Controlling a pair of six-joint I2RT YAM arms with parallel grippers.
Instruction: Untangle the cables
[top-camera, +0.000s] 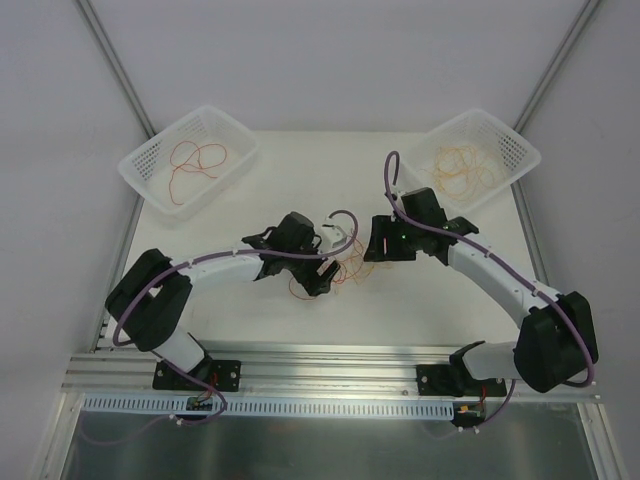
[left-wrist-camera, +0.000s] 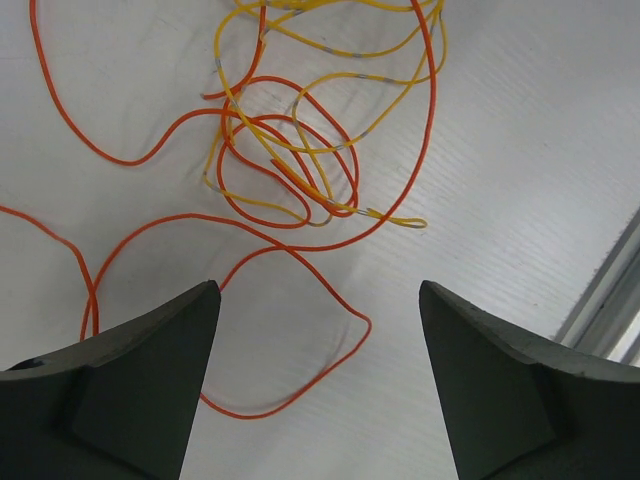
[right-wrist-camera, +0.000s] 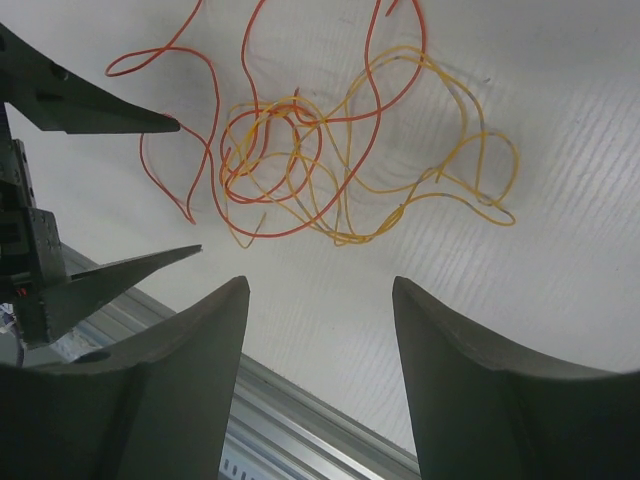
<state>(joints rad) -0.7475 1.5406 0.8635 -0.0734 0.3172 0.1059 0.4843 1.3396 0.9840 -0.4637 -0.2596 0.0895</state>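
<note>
A tangle of thin red and orange-yellow cables (top-camera: 345, 268) lies on the white table between my two grippers. In the left wrist view the knot (left-wrist-camera: 290, 165) sits ahead of my left gripper (left-wrist-camera: 318, 290), which is open. One loose red loop (left-wrist-camera: 366, 322) curls on the table between its fingers, untouched. From the right wrist the same tangle (right-wrist-camera: 300, 170) lies ahead of my right gripper (right-wrist-camera: 320, 285), open and holding nothing. The left gripper's fingertips (right-wrist-camera: 165, 125) show at that view's left edge, beside the red strands.
A white mesh basket (top-camera: 140, 165) at the back left holds red cables (top-camera: 195, 160). A second basket (top-camera: 520, 150) at the back right holds orange-yellow cables (top-camera: 462, 168). An aluminium rail (top-camera: 330, 362) runs along the table's near edge, close below the grippers.
</note>
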